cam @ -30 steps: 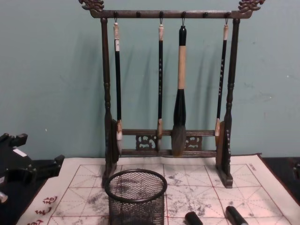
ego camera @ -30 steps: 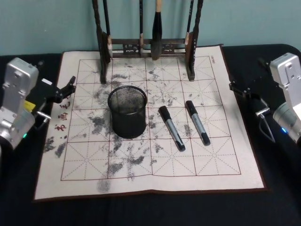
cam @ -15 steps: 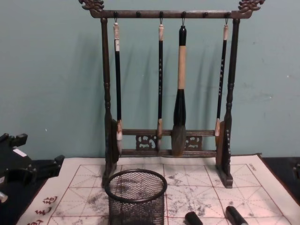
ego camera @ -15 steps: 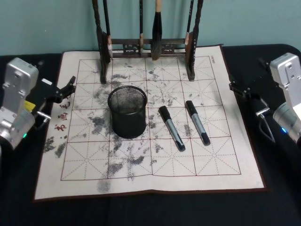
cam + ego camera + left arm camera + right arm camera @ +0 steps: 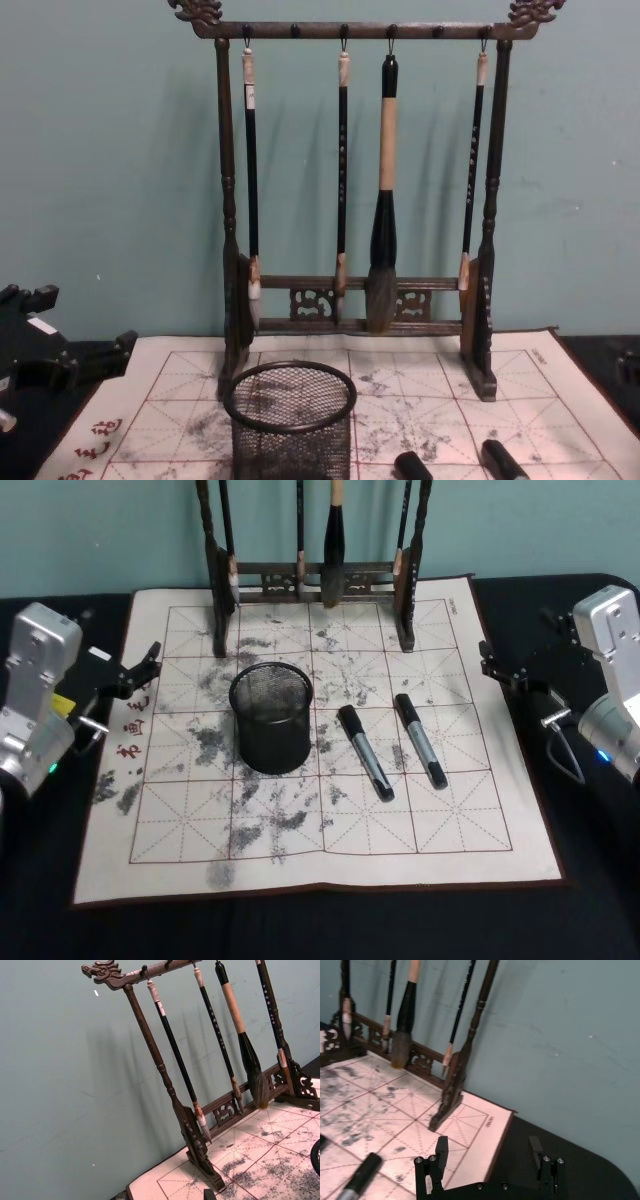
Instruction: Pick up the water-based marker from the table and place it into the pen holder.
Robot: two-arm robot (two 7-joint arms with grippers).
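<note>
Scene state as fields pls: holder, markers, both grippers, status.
pen holder: upright on mat, looks empty
left marker: flat on mat, right of holder
right marker: flat, beside left marker, not touching
left gripper: open, at mat's left edge, holds nothing
right gripper: open, at mat's right edge, holds nothing
brush rack: behind holder
status: no marker picked up yet
</note>
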